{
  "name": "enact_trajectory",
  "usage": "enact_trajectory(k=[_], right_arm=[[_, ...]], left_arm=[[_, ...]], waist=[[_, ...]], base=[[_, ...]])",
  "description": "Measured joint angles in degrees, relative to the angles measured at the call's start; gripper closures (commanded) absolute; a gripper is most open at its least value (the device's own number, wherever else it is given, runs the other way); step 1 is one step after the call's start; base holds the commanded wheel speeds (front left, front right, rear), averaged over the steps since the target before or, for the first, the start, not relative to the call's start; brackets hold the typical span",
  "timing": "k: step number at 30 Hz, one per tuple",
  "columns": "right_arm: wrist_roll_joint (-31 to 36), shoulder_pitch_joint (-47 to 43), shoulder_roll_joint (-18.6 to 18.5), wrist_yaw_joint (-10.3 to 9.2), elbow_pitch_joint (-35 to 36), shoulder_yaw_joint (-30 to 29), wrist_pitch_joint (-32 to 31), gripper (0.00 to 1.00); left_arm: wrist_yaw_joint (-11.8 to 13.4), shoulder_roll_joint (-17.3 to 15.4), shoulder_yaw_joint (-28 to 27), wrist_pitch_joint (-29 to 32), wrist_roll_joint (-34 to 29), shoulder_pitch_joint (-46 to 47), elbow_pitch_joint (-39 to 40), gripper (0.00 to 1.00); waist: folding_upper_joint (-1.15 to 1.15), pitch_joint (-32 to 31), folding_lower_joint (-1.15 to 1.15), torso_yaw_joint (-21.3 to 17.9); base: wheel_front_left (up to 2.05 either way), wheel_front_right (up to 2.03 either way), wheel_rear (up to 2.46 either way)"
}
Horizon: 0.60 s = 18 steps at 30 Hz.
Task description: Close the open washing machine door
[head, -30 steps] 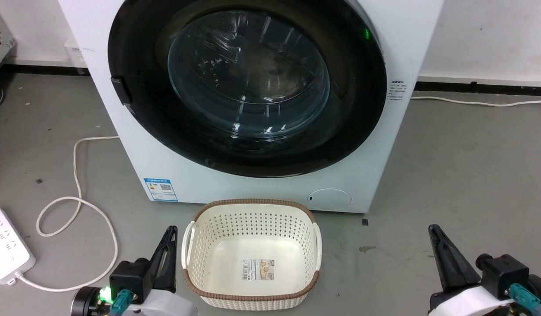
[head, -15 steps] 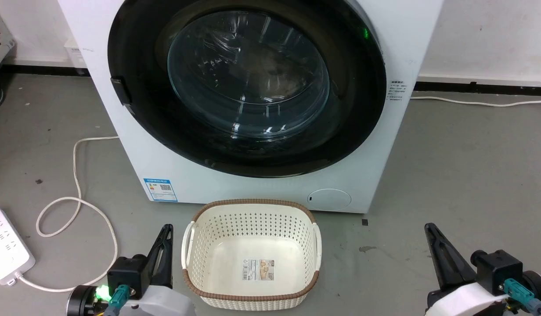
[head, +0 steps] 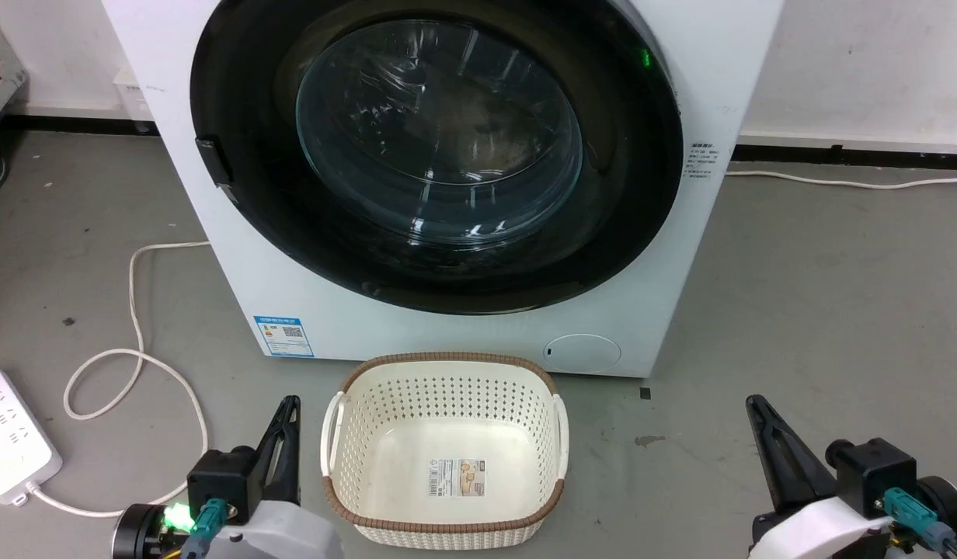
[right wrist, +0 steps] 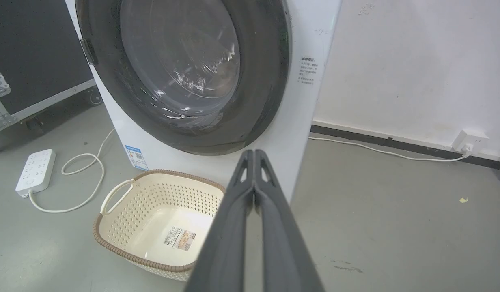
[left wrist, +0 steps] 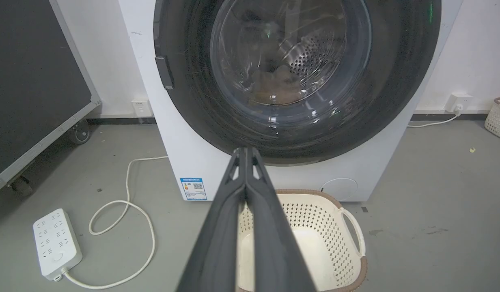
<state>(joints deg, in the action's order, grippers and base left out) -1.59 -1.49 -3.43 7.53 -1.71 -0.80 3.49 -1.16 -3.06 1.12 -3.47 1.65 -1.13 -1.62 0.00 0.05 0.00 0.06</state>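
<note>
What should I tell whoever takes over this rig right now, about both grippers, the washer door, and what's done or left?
Handover note:
The left gripper has its jaws shut and empty, low by the left side of the laundry basket.
The right gripper has its jaws shut and empty, low to the basket's right, off the machine.
The washing machine door lies flush against the front of the washing machine; neither gripper touches it.
Done: the door looks closed.
Left: probably nothing; the latch can't be checked from these views.
</note>
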Motion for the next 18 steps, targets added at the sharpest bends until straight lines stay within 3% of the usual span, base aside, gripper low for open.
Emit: enact_trajectory(k=[18], right_arm=[[0.7, 0.6, 0.2, 0.00, 0.7, 0.5, -2.0, 1.00]], left_arm=[[0.5, 0.1, -0.5, 2.0, -0.7, 0.2, 0.8, 1.00]], waist=[[0.00, 0.0, 0.00, 0.0]], base=[[0.00, 0.00, 0.00]])
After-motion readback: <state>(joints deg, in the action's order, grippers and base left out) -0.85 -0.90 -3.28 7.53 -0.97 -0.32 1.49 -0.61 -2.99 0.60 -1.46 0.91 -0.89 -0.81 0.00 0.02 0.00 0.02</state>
